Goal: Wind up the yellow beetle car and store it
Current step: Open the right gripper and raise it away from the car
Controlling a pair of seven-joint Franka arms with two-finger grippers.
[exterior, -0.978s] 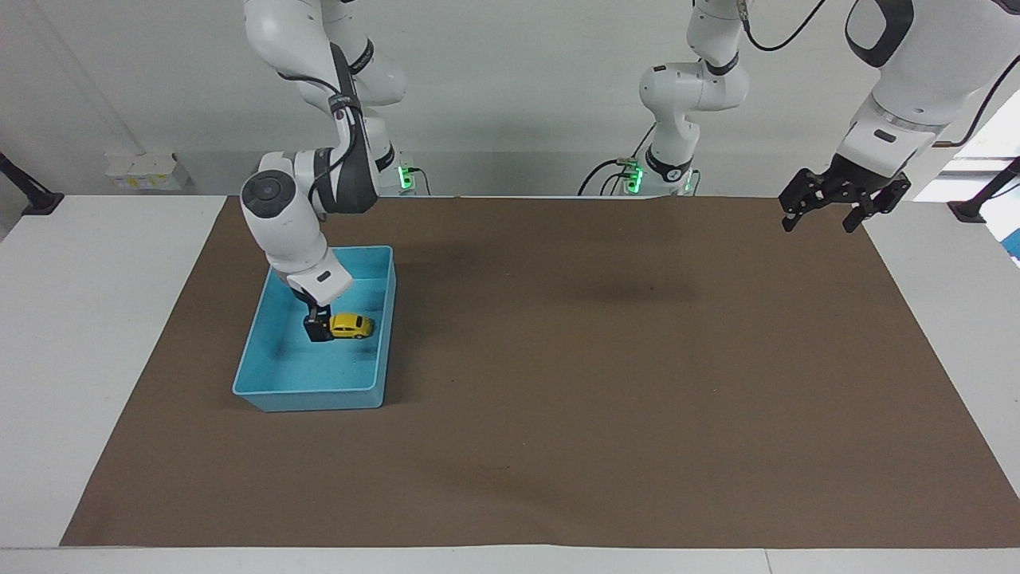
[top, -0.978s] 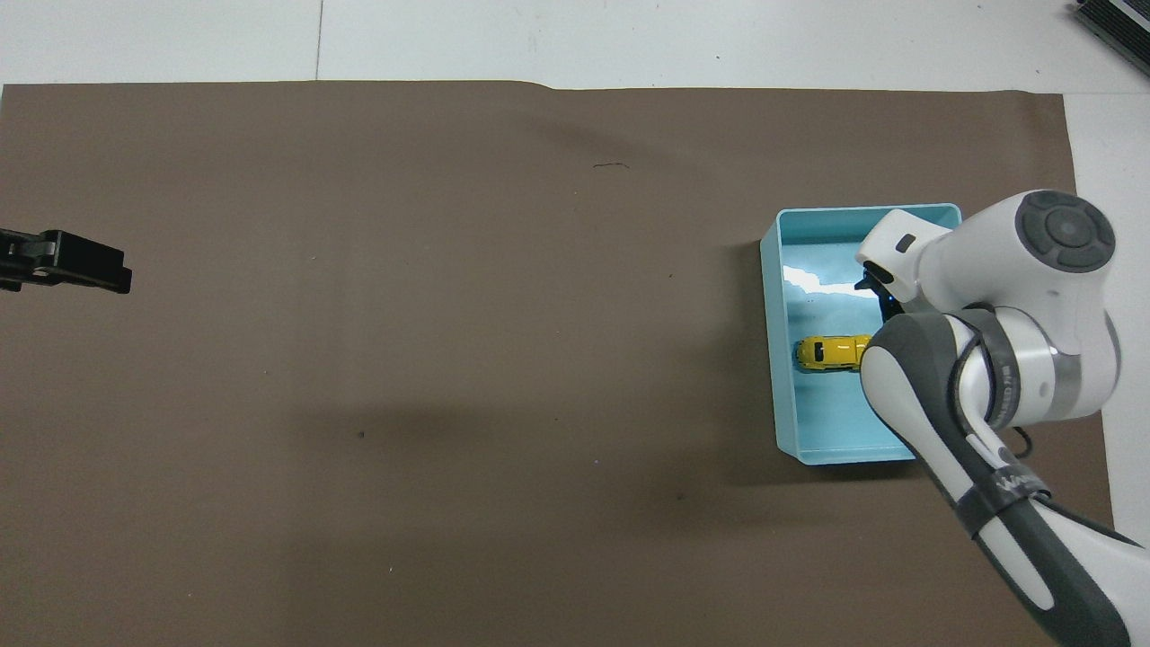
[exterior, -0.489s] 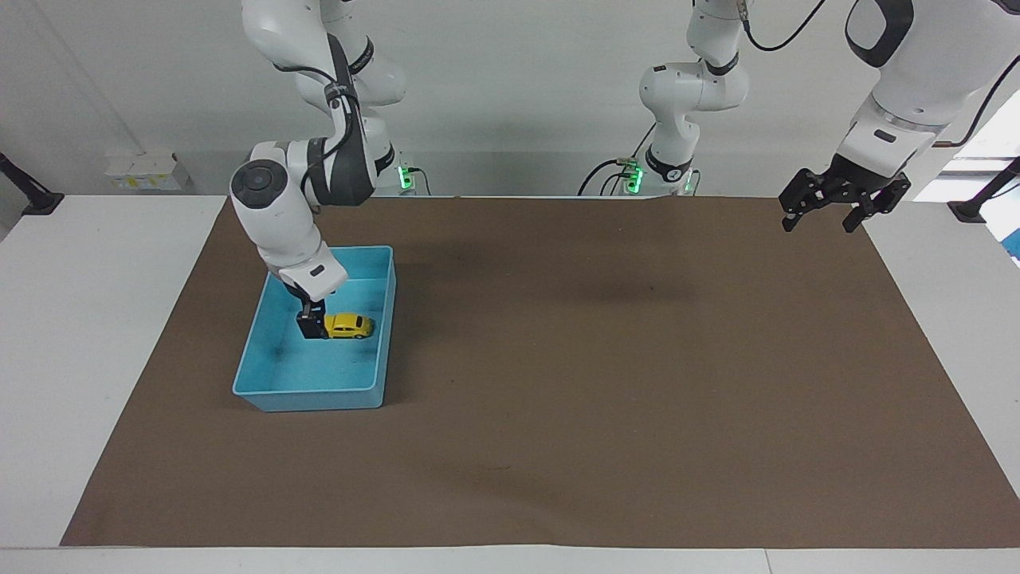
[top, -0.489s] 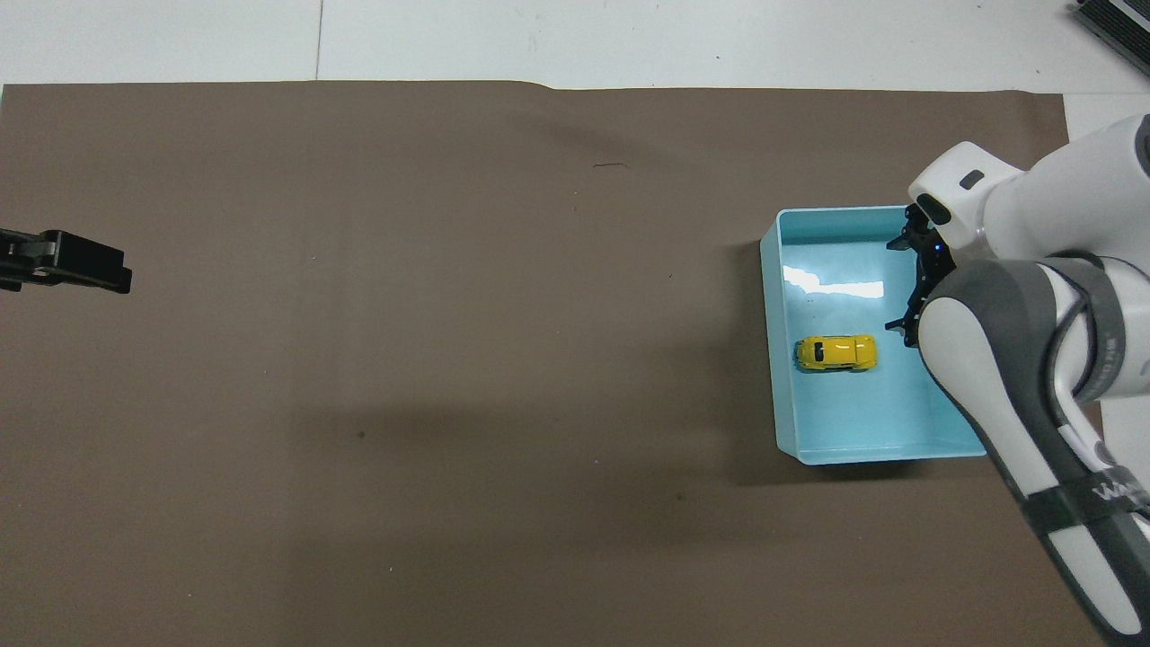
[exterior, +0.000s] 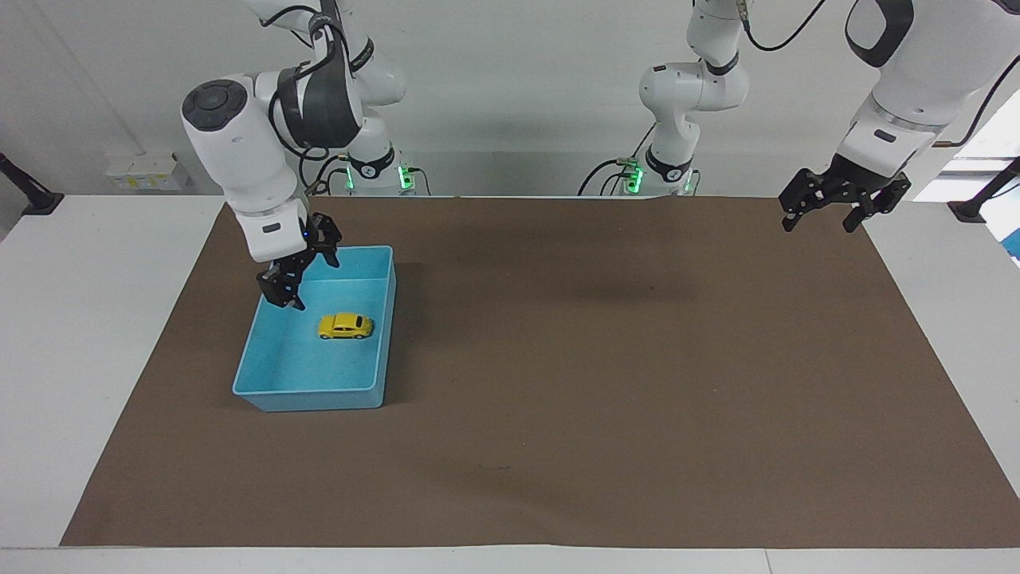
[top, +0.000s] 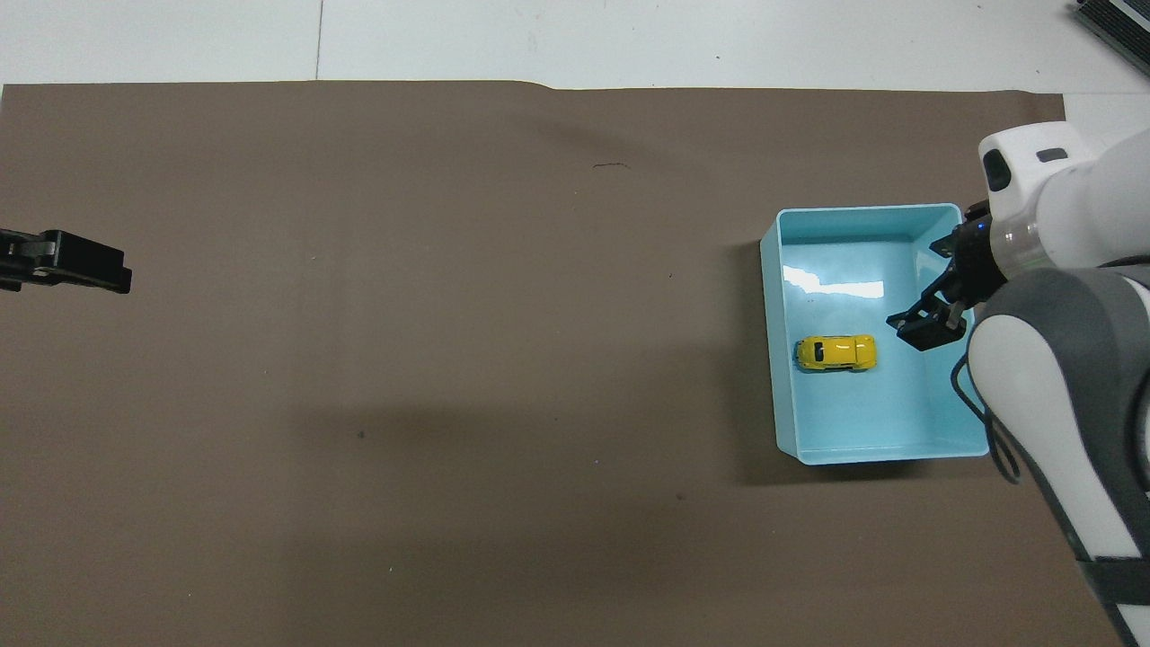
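The yellow beetle car (exterior: 344,326) sits on its wheels on the floor of the light blue bin (exterior: 307,392), free of any gripper. It also shows in the overhead view (top: 835,352) in the bin (top: 769,377). My right gripper (exterior: 313,283) is open and empty, raised over the part of the bin nearer the robots, high above the car. In the overhead view the right gripper (top: 934,289) is beside the car. My left gripper (exterior: 818,226) is open and empty and waits high over the brown mat's corner at the left arm's end.
A brown mat (exterior: 598,383) covers most of the white table (exterior: 96,335). The bin stands on the mat toward the right arm's end. The left gripper's tip (top: 112,274) juts in at the edge of the overhead view.
My right gripper rose out of the bin toward the robots. The car stayed on the bin floor. The left arm has not moved.
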